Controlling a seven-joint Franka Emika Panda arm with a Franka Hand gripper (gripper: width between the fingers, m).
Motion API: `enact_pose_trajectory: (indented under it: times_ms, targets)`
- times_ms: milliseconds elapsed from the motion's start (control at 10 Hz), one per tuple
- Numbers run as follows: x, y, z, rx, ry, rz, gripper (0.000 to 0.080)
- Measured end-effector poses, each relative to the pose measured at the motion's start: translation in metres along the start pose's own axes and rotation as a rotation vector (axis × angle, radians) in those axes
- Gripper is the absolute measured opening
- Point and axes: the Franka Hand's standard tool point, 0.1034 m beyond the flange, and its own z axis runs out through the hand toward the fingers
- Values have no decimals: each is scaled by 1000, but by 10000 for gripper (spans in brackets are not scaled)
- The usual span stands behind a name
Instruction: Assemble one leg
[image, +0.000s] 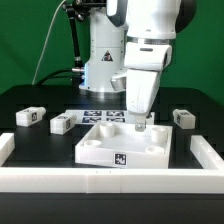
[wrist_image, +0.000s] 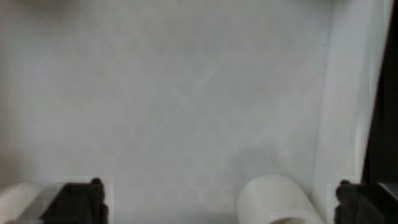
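Black table (image: 40, 98), white walls (image: 100, 180) fencing it; gripper (image: 139, 124) low at the far right corner of the white panel (image: 100, 150), fingers (wrist_image: 80, 200) spread, seemingly gripping nothing; one leg (image: 182, 118) lies loose to the right; likely panel positioning; next comes fetching that leg.

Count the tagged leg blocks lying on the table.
3. One leg and a second lie at the exterior view's left, a third at its right. Another may hide under the gripper.
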Motion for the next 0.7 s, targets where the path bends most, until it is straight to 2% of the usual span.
enact_pose_trajectory:
  times_ms: [300, 400, 500, 700]
  targets:
    - [-1, 0, 2, -1, 2, -6, 650]
    - [-9, -7, 10, -3, 10, -18, 650]
    - [-16, -15, 15, 7, 10, -12, 650]
    - [-19, -28, 23, -6, 28, -8, 650]
